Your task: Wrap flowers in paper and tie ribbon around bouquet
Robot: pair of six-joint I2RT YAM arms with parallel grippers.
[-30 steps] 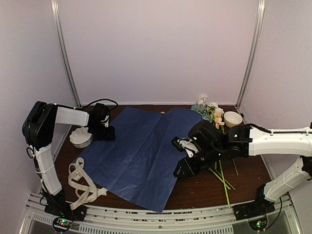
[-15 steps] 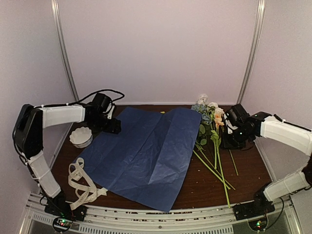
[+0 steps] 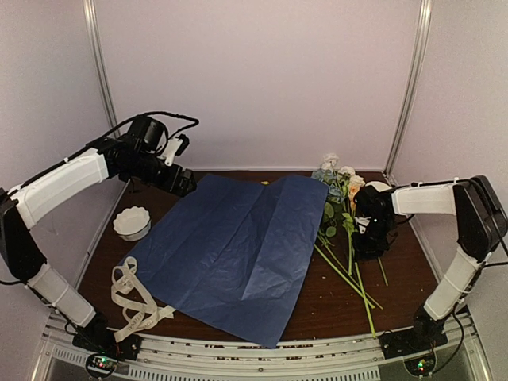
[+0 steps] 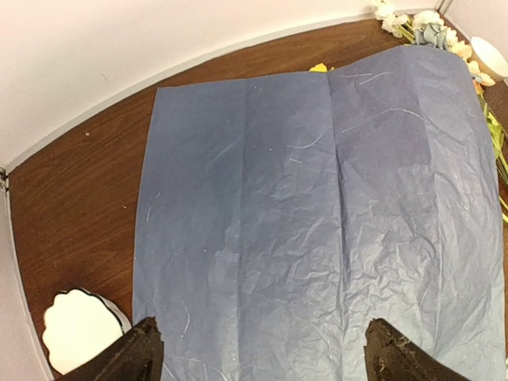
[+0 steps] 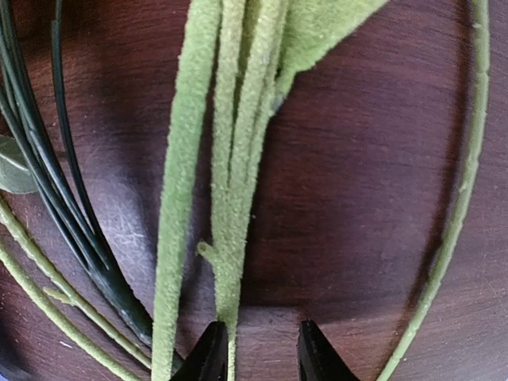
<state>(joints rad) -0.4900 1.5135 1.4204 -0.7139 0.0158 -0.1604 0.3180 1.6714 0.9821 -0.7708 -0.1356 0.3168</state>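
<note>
Top external view: the left gripper (image 3: pixel 181 181) has lifted clear of the far-left corner of the paper (image 3: pixel 238 246), its jaws now spread wide and empty. The right gripper (image 3: pixel 367 246) has swung back from the sheet to the flowers (image 3: pixel 341 189), which lie just beside its right edge. Its jaws have narrowed about a stem, but a pinch cannot be confirmed. With the paper flat, moving the flowers onto it probably follows.

The paper (image 3: pixel 238 250), a large creased blue sheet, is lying flat and fully spread, starting just below the wide-open left gripper (image 3: pixel 184 182). The flowers (image 3: pixel 343 184) are lying along its right edge, their mixed blooms sitting beyond the right gripper (image 3: pixel 367 240) and their fuzzy green stems running directly under its narrowly parted tips. The ribbon (image 3: pixel 133 298) is lying in loose cream loops, well apart from both grippers.
</note>
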